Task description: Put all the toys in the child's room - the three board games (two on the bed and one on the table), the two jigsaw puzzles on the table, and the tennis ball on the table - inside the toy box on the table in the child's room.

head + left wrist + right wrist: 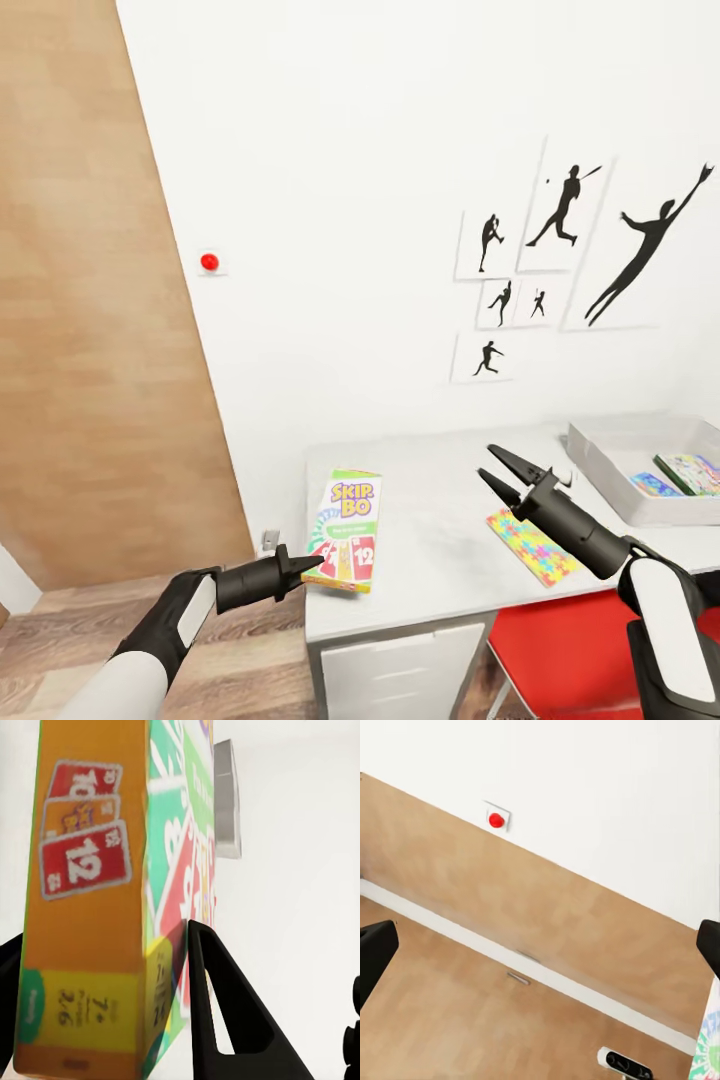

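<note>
A green-topped board game (345,530) with orange and red panels is held up above the left end of the white table (440,590). My left gripper (305,566) is shut on its near end; the left wrist view has the board game (90,907) between both fingers (217,1012). My right gripper (508,474) hangs open above a jigsaw puzzle (532,547) lying flat on the table. The grey toy box (600,462) stands at the right and holds a light blue game (655,485) and a puzzle board (692,472). The tennis ball and the bed are out of view.
A red chair (570,650) is tucked under the table beside the white drawer unit (400,675). A wooden door (90,300) is at the left, and a red button (209,262) and athlete silhouettes (570,240) are on the wall.
</note>
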